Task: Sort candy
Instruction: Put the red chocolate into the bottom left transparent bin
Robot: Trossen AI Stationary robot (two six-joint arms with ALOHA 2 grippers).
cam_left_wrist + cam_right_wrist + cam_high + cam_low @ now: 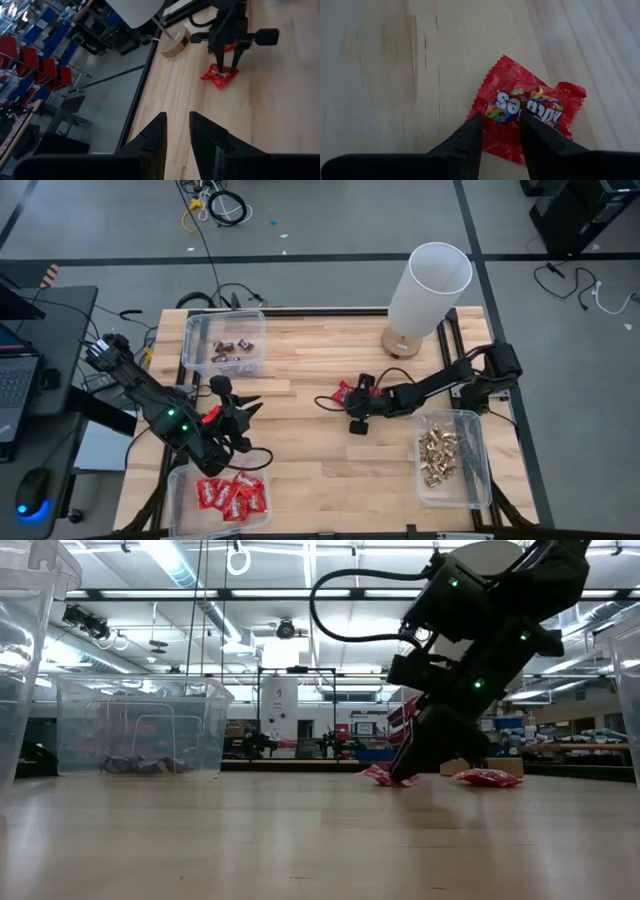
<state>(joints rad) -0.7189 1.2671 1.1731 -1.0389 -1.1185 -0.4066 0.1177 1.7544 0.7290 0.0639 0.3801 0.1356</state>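
A shiny red candy packet (520, 112) lies flat on the wooden table (320, 470) near its middle. My right gripper (501, 117) is open and low over it, its two fingertips standing over the packet's printed face; the low view shows the gripper (405, 772) down at table height. A second red packet (490, 778) lies just beside it. My left gripper (177, 117) hangs open at the table's left, above the wood, with nothing between its fingers. My right gripper's open fingertips (472, 125) are down at the middle of the red packet's top face (502, 107), slanting down from the table's right side. Whether they touch it I cannot tell. The packet lies flat on the table.
Three clear bins stand on the table: dark bars in the far-left one (225, 345), red packets in the near-left one (220, 498), gold pieces in the near-right one (450, 458). A tall white cylinder on a wooden foot (425, 290) stands at the far right.
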